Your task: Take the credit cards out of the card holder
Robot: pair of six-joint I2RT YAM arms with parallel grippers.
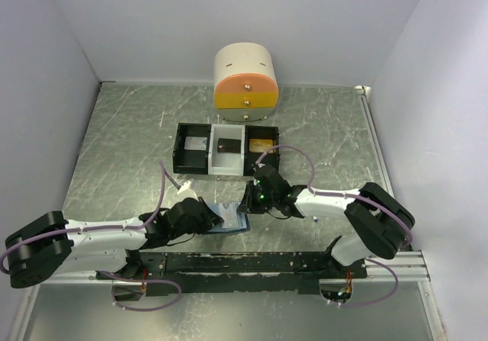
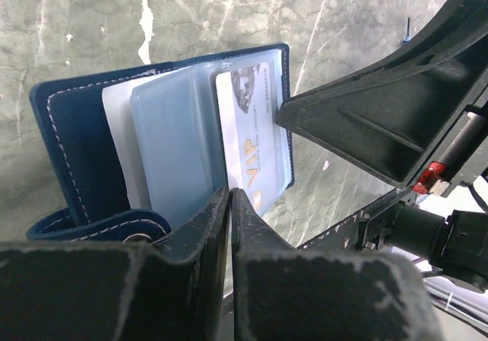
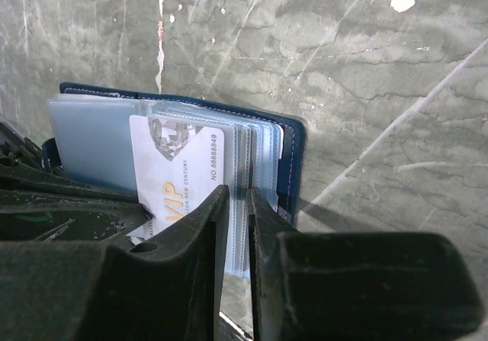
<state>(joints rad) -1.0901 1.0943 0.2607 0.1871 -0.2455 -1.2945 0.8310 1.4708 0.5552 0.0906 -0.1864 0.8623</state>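
The card holder [image 1: 229, 217] lies open on the table between my two grippers, dark blue outside with light blue and clear sleeves [image 2: 171, 139]. A white credit card marked VIP [image 2: 252, 139] sits in a sleeve and also shows in the right wrist view [image 3: 179, 169]. My left gripper [image 2: 230, 197] is shut at the holder's near edge, seemingly pinching a sleeve. My right gripper [image 3: 238, 196] is closed to a narrow gap on the clear sleeve edges [image 3: 255, 146], just right of the VIP card. A tan-gold card [image 1: 261, 143] lies in the tray.
A black-and-white three-compartment tray [image 1: 180, 149] stands behind the holder. A round cream and orange drawer box [image 1: 245, 85] stands at the back. The right gripper's finger [image 2: 358, 120] reaches the holder's right edge. White walls surround the marbled table [image 1: 122, 143].
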